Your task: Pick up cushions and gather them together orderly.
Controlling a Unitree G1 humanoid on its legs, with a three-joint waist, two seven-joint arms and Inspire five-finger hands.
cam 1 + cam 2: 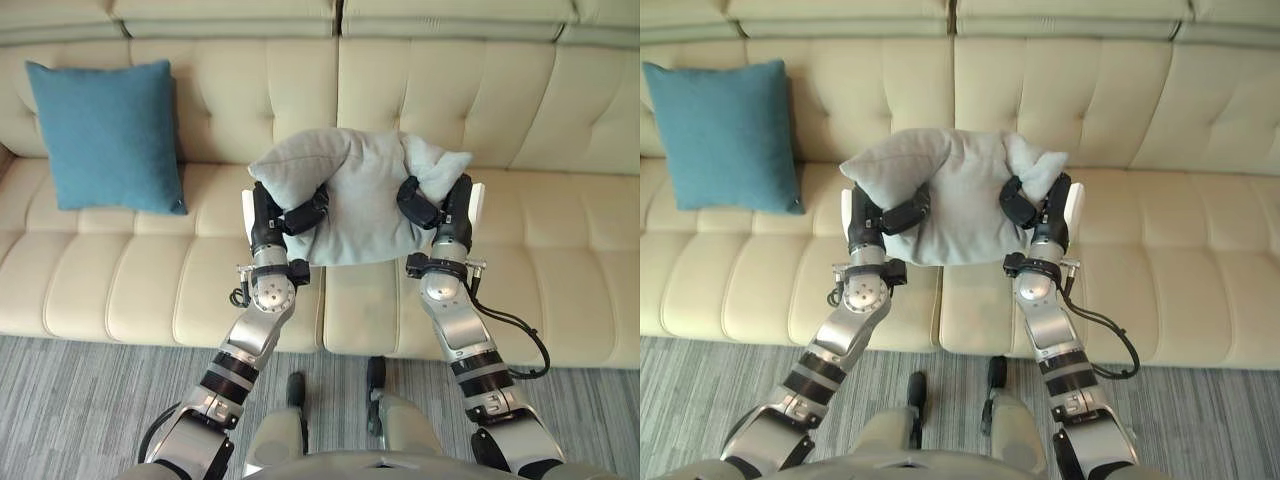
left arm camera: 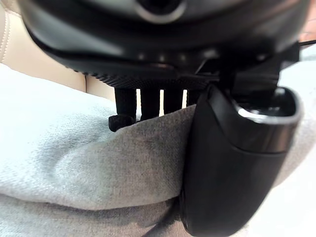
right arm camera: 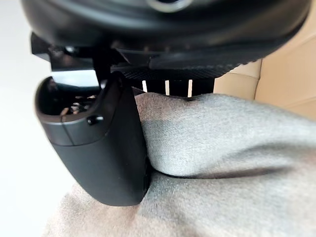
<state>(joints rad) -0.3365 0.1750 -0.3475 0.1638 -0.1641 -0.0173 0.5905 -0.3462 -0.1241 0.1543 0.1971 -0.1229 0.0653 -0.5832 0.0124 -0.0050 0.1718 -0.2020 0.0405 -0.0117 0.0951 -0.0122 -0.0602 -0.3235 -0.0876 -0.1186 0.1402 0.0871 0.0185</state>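
A pale grey cushion (image 1: 360, 200) is held up over the middle of the cream sofa (image 1: 560, 120), squeezed and bunched at both sides. My left hand (image 1: 290, 215) pinches its left side, thumb in front and fingers behind the cloth. My right hand (image 1: 432, 200) pinches its right side the same way. In the left wrist view the thumb (image 2: 232, 163) presses the grey cushion (image 2: 98, 163) against the fingers (image 2: 148, 103); the right wrist view shows that thumb (image 3: 98, 143) on the grey cushion (image 3: 222, 148). A teal cushion (image 1: 105, 135) leans upright against the backrest at the sofa's left end.
The sofa's seat (image 1: 150, 270) lies bare between the teal cushion and my arms, and to the right (image 1: 570, 260). Grey striped carpet (image 1: 80, 400) runs along the sofa's front edge.
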